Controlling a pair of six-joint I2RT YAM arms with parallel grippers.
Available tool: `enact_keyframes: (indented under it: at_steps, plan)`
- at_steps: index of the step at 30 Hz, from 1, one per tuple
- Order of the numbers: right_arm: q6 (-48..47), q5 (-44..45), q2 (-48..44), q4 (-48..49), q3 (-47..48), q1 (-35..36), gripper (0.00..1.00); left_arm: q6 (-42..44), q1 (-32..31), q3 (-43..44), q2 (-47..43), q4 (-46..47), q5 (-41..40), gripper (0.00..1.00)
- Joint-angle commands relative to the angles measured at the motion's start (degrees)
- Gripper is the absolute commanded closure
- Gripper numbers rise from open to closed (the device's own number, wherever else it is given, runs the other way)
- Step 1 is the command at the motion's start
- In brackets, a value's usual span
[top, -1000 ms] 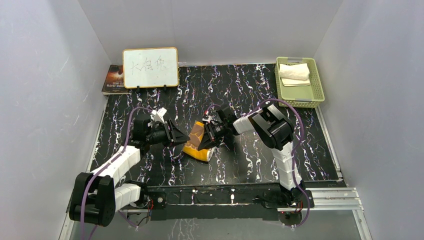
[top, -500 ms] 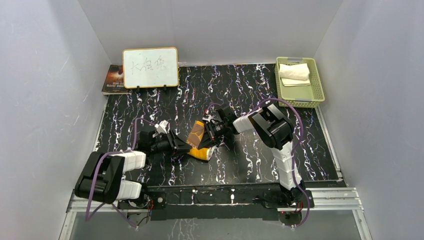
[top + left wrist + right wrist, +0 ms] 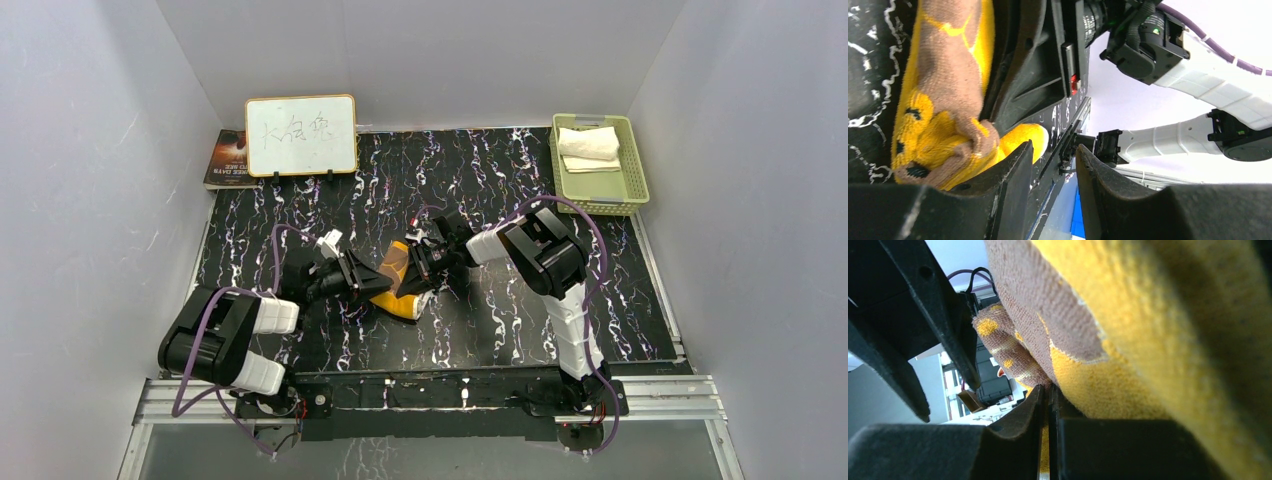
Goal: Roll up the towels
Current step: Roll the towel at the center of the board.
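Two towels show from above. The cream-white towel (image 3: 588, 143) lies in the green basket (image 3: 634, 170) at the far right corner, looking bundled already and well apart from the arms. The orange-yellow towel (image 3: 398, 290) sits in the middle of the worktop (image 3: 500, 330) as a loose, half-formed roll, with its brownish reverse standing up as a flap. It lies between the left fingers (image 3: 362, 282) and the right fingers (image 3: 420, 268), which meet it from opposite sides. A white board (image 3: 300, 135) and a book (image 3: 228, 158) stand at the far left.

From the left wrist, the left fingers (image 3: 1003, 195) stand parted with nothing between them. The orange-yellow towel (image 3: 948, 100) bunches just beside the outer face of one finger, its yellow end peeping past the tip.

From the right wrist, the right fingers (image 3: 1013, 435) are clenched tight with a sliver of yellow in the slit. They appear to pinch a thin edge of the orange-yellow towel (image 3: 1148, 340), which fills the view above them.

The step in hand looks to be rolling the orange-yellow towel, and it seems only partway done. The next move calls for the right fingers to carry the pinched edge over the bundle. Meanwhile the left fingers would brace the near side, so the loose turns tighten rather than spring open.
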Motion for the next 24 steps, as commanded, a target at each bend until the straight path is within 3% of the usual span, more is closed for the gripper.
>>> enact_keyframes:
  at_steps: [1, 4, 9, 12, 16, 20, 24]
  plan:
    - [-1.0, 10.1, 3.4, -6.5, -1.5, -1.0, 1.00, -0.6, -1.1, 1.9, -0.3, 4.6, 1.0, 0.64]
    - [-1.0, 10.0, 3.5, -6.6, -1.3, -1.0, 1.00, 1.4, -1.5, 1.8, 0.8, 2.2, -0.8, 0.64]
    - [-1.5, 10.1, 3.1, -6.9, -1.2, -1.0, 1.00, 2.5, -1.7, 0.3, 8.3, 6.7, -3.6, 0.64]
    - [-2.5, 10.1, 2.5, -7.5, -1.4, -1.0, 1.00, -0.1, -1.6, -0.8, 16.8, 14.1, -5.8, 0.67]
    - [-5.3, 10.9, 0.8, -9.6, -1.7, -1.0, 0.96, -5.9, -1.6, -1.8, 28.0, 30.7, -7.3, 0.72]
    - [-10.4, 13.3, -2.6, -12.9, -1.2, -1.0, 0.74, -9.2, -1.6, -2.9, 34.8, 39.3, -8.2, 0.76]
    - [-15.8, 19.4, -9.1, -16.1, 0.0, -0.9, 0.56, -4.2, -1.8, -3.8, 31.4, 31.0, -9.8, 0.78]
